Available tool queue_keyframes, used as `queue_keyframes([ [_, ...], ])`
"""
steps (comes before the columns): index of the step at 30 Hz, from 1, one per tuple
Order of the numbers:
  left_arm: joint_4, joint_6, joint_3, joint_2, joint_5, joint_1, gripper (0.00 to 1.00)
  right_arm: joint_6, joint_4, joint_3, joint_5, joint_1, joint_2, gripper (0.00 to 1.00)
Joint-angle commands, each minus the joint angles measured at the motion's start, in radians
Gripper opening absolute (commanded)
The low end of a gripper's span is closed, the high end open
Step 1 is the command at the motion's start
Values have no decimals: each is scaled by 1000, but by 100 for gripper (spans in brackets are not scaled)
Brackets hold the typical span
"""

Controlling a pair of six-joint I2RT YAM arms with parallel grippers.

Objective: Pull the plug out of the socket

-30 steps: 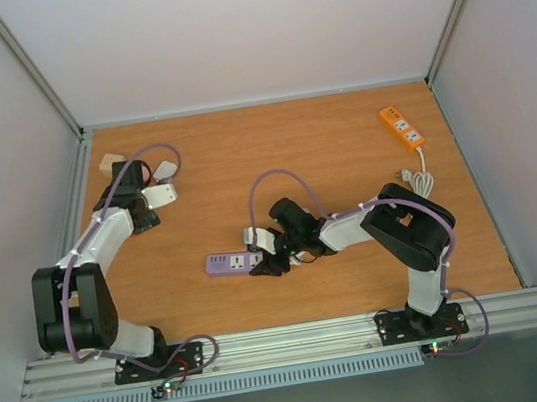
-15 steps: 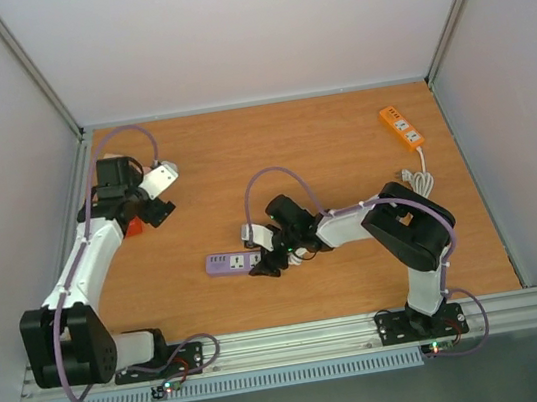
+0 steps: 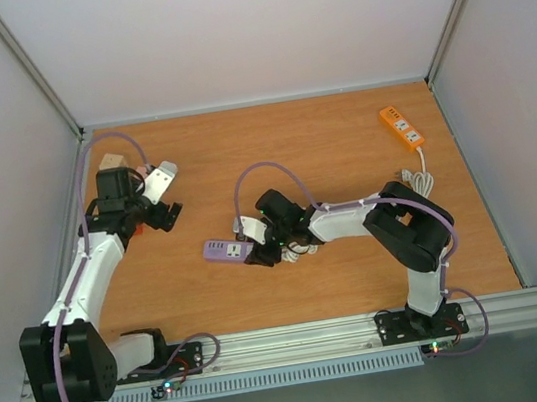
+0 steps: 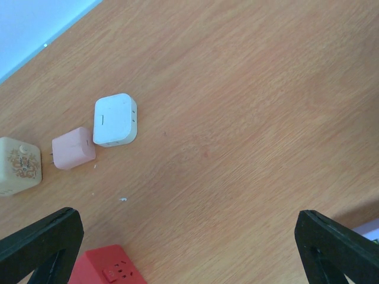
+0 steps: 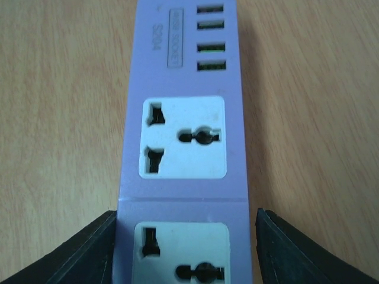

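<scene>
1. The purple power strip (image 3: 225, 251) lies on the wooden table (image 3: 340, 140), slightly left of the middle and in front of the arms.
2. The right gripper (image 5: 186, 219) straddles the strip's narrow width. One finger sits along each long side, and it isn't clamped on yet.
3. The right wrist camera shows two socket faces and a row of USB ports, all empty. I'd say no plug is seated there. Anything further back under the wrist is hidden.
4. The left gripper (image 4: 186, 218) hangs over the far-left part of the table with its fingers spread wide and nothing between them.
5. Under it lie a white adapter (image 4: 115, 120), a pink adapter (image 4: 73, 148) just beside that, a cream adapter (image 4: 19, 165) and a red block (image 4: 106, 269). I can't tell which of these, if any, is the task's plug.
6. The strip looks like stiff, light, smooth plastic. It would slide on the wood unless pinned, so holding it across the width near a socket seems the right way to brace it.
7. A plug body is small, hard and boxy. I'd pinch its two flat sides and draw it straight along the pins, since twisting risks bending them or dragging the strip.
</scene>
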Motion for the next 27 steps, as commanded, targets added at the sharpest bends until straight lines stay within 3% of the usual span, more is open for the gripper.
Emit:
queue_keyframes([
  [1, 75, -72, -26, -45, 57, 4, 100, 31, -71, 16, 90, 1, 6, 59],
  [12, 87, -80, -56, -59, 46, 3, 100, 160, -167, 74, 217, -123, 8, 48],
  [27, 108, -96, -79, -69, 39, 4, 100, 210, -212, 73, 231, -473, -50, 46],
])
